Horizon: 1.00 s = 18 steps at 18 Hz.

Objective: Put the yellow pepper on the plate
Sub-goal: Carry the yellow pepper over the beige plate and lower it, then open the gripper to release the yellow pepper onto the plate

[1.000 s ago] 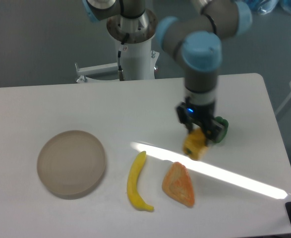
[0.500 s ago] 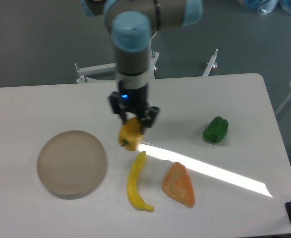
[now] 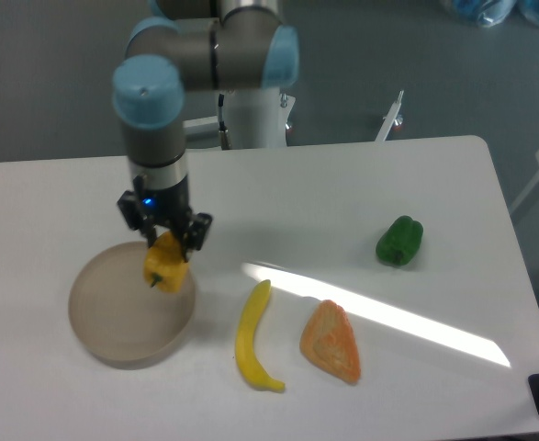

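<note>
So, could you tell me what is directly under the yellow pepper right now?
The plate lies beneath the yellow pepper, which the gripper holds. The pepper does not touch it.

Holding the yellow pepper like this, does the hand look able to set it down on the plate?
Probably yes. The hand holds the yellow pepper over the plate, whose surface looks bare beneath.

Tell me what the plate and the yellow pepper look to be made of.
The plate: matte tan-beige, evenly colored with no glare, so possibly plastic or unglazed ceramic; the picture cannot settle it. The yellow pepper, held in the end effector over the plate's rim: smooth, uniform yellow-orange skin with a dark stem, likely a plastic or foam toy, though real produce cannot be ruled out.
</note>
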Motion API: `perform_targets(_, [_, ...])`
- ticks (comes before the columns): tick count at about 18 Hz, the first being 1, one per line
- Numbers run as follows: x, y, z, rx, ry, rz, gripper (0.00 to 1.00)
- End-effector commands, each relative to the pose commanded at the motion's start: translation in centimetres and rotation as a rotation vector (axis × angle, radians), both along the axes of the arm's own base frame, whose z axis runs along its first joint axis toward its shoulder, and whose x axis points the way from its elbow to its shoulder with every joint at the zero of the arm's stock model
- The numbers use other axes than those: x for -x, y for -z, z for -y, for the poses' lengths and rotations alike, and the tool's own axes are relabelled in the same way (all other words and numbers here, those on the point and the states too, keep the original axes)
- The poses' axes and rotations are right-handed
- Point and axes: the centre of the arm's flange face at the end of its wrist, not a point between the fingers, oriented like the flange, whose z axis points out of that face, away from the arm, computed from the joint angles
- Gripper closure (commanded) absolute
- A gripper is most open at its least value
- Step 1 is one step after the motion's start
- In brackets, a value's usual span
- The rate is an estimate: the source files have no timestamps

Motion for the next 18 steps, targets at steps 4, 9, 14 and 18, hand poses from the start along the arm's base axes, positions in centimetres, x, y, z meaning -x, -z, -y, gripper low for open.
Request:
perform_targets(4, [-0.1, 2.1, -0.7, 0.021, 0.009, 0.003, 0.51])
perform_targets(9, [-0.6, 3.8, -1.3, 0.005, 0.019, -0.001, 0.51])
perform_targets(14, [-0.7, 5.2, -1.6, 0.024, 0.03, 0.002, 0.51])
perform_targets(18, [-0.7, 6.0, -1.5, 0.038, 0.029, 0.006, 0.51])
